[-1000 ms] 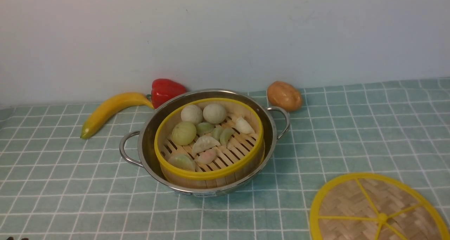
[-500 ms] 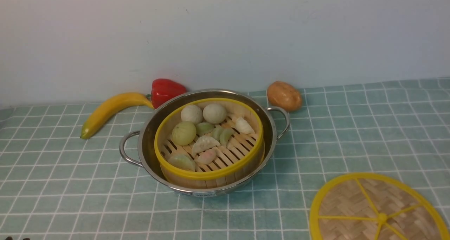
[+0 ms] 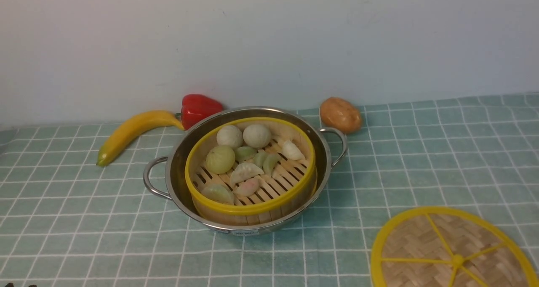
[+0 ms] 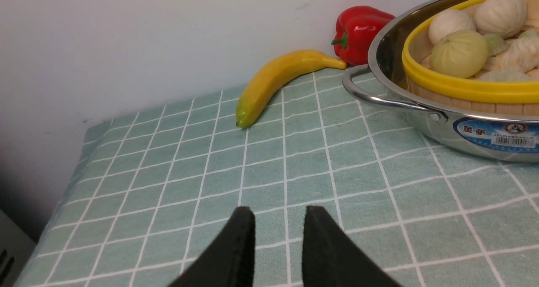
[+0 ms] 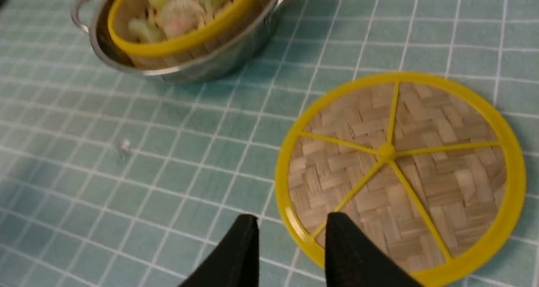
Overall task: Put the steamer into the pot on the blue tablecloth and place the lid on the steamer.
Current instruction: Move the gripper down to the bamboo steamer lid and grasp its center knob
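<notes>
Blue tablecloth (image 3: 421, 152), steamer (image 3: 252, 208) in pot (image 3: 179, 165), lid (image 3: 421, 245) flat right of pot, left gripper (image 4: 279, 209) and right gripper (image 5: 292, 216) parted, empty.

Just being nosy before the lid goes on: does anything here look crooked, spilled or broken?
Nothing spilled or broken. The steamer sits slightly off-centre in the pot, with a wider gap on the robot's left. The lid lies flat on the blue tablecloth, apart from both.

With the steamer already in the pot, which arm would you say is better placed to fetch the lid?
The right arm: the lid lies on the cloth just ahead of its open, empty jaws. The left arm is on the pot's other side, away from the lid.
</notes>
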`<move>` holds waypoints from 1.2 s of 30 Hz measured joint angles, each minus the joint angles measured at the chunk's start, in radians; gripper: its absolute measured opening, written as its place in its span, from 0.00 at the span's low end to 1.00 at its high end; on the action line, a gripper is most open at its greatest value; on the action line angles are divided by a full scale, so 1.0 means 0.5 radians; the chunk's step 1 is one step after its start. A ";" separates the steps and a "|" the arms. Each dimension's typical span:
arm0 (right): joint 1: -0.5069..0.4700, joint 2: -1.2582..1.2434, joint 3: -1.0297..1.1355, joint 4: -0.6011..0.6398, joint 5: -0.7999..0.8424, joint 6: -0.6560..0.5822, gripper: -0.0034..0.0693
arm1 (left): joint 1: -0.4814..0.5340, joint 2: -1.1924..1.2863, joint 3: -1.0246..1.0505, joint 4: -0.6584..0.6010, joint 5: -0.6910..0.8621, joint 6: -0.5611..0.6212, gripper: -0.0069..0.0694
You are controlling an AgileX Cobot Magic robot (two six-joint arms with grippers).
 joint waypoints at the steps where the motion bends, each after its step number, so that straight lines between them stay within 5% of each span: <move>1: 0.000 0.120 -0.043 -0.004 0.004 -0.125 0.38 | 0.000 0.000 0.000 0.000 0.000 0.000 0.31; 6: 0.000 0.738 -0.154 -0.004 -0.022 -0.451 0.38 | 0.000 0.000 0.000 0.000 0.000 0.000 0.32; 17: 0.188 1.877 -0.366 -0.177 -0.364 -0.452 0.38 | 0.000 0.000 0.000 0.000 0.000 0.000 0.34; 26: 0.606 2.326 -0.683 -0.850 -0.336 0.118 0.38 | 0.000 0.000 0.000 0.000 0.000 0.000 0.37; 36: 0.660 2.489 -0.704 -0.934 -0.197 0.280 0.38 | 0.000 0.000 0.000 0.000 0.000 0.000 0.39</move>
